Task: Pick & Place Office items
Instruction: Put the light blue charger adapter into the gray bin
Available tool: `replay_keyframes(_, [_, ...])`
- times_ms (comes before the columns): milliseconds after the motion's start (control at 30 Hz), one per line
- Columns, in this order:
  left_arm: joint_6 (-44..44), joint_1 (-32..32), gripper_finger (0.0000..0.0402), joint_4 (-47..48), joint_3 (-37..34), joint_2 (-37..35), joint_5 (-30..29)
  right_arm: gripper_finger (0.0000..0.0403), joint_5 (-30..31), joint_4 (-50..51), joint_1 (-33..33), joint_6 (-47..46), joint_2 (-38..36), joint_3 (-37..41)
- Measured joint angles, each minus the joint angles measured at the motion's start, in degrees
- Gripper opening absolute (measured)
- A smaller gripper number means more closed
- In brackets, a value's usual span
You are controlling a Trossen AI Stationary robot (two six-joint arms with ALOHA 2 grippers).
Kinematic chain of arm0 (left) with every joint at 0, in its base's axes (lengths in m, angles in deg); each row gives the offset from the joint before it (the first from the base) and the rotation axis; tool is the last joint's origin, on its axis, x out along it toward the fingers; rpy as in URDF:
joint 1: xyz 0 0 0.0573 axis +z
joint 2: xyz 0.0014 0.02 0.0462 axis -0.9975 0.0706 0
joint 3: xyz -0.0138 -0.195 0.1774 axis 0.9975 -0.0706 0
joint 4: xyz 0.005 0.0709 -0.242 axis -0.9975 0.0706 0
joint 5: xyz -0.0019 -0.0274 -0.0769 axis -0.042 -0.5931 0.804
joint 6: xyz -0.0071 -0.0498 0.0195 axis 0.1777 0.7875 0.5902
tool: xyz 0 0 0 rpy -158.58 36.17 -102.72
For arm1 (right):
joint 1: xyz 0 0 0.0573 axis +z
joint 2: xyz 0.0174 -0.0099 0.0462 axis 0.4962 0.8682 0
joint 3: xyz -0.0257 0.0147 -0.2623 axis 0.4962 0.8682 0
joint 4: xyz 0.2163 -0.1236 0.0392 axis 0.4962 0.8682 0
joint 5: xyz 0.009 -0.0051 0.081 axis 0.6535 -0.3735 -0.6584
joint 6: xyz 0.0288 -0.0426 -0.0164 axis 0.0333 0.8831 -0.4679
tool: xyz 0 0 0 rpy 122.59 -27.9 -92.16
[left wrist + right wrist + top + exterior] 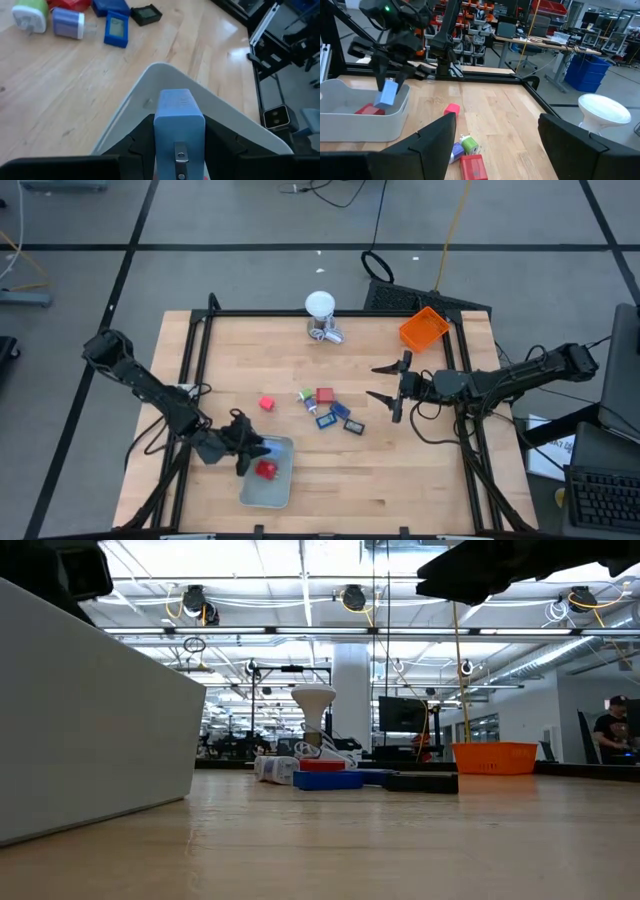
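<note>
Left end effector: over the near-left of the surface, above the tray's edge, pinching a light-blue piece upright between its fingers.
Tray: pale grey, at the near edge, left of centre; one red block lies inside it, under the held piece.
Loose red block: alone on the wood, just beyond the tray, apart from the cluster.
Cluster: mid-surface. A green-and-white bit lies beside a light-blue spool; a red flat block lies just right of them; a blue-faced piece and a dark rectangle lie to the right. How many pieces lie there in all I cannot tell.
Right end effector: right of the cluster, above the wood, fingers spread wide, nothing between them.
White flat-topped object: far edge, centre, on a metallic base.
Orange bin: far-right corner, tilted against the frame.
Surface: light wood, edged by a black frame.
Person: far off in the room, at the right.
</note>
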Motion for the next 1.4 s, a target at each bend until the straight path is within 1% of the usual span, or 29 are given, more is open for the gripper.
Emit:
replay_keyframes(133, [2.8,0.0,0.0137,-1.2,-1.9,0.0,0.0,0.027,0.0,0.0,0.0,0.0,0.0,0.0])
replay_keyframes(300, [3.3,0.0,0.0124,-1.7,-2.0,0.0,0.0,0.027,0.0,0.0,0.0,0.0,0.0,0.0])
replay_keyframes(400, [3.2,0.0,0.0125,-2.4,-2.0,0.0,0.0,0.027,0.0,0.0,0.0,0.0,0.0,0.0])
replay_keyframes(600, [3.7,0.0,0.0147,-2.2,-2.0,0.0,0.0,0.027,0.0,0.0,0.0,0.0,0.0,0.0])
replay_keyframes(667, [3.7,0.0,0.0143,-2.2,-2.0,0.0,0.0,0.027,0.0,0.0,0.0,0.0,0.0,0.0])
replay_keyframes(800, [3.6,0.0,0.0123,-2.1,-2.0,0.0,0.0,0.027,0.0,0.0,0.0,0.0,0.0,0.0])
replay_keyframes(900, [3.6,0.0,0.0123,-2.1,-2.0,0.0,0.0,0.027,0.0,0.0,0.0,0.0,0.0,0.0])
replay_keyframes(1067, [3.7,0.0,0.0148,-2.1,-2.0,0.0,0.0,0.027,0.0,0.0,0.0,0.0,0.0,0.0])
replay_keyframes(1133, [3.7,0.0,0.0151,-2.1,-2.0,0.0,0.0,0.027,0.0,0.0,0.0,0.0,0.0,0.0])
replay_keyframes(1333, [3.7,0.0,0.0124,-2.0,-2.0,0.0,-0.1,0.027,0.0,0.0,0.0,0.0,0.0,0.0])
replay_keyframes(1400, [3.7,0.0,0.0124,-2.0,-2.0,0.0,-0.1,0.027,0.0,0.0,0.0,0.0,0.0,0.0])
